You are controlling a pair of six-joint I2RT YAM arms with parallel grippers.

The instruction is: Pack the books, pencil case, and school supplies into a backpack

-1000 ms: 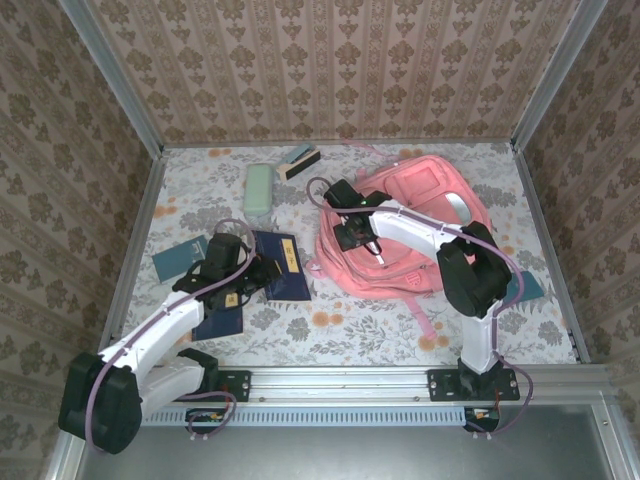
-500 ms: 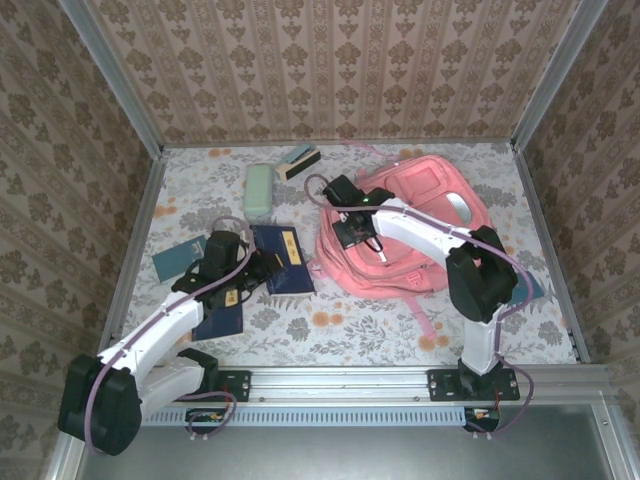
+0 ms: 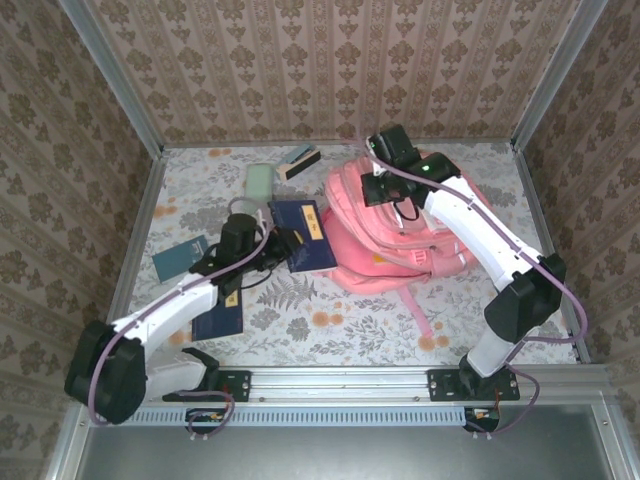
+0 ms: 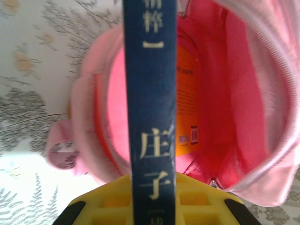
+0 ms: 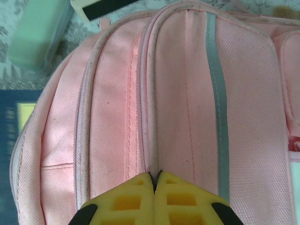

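Backpack (image 3: 405,235), of pink woven fabric with piped seams, lay at centre right of the overhead view. Its mouth gaped, and the left wrist view showed a glossy orange-yellow paperback (image 4: 187,103) lying flat inside. In front of that mouth the left gripper (image 3: 285,245) clamped a thin navy book (image 3: 305,232) edge-on. The right gripper (image 3: 380,190) was pinched shut on a seam ridge of the backpack. A rounded mint pencil case (image 3: 259,182) lay at upper left.
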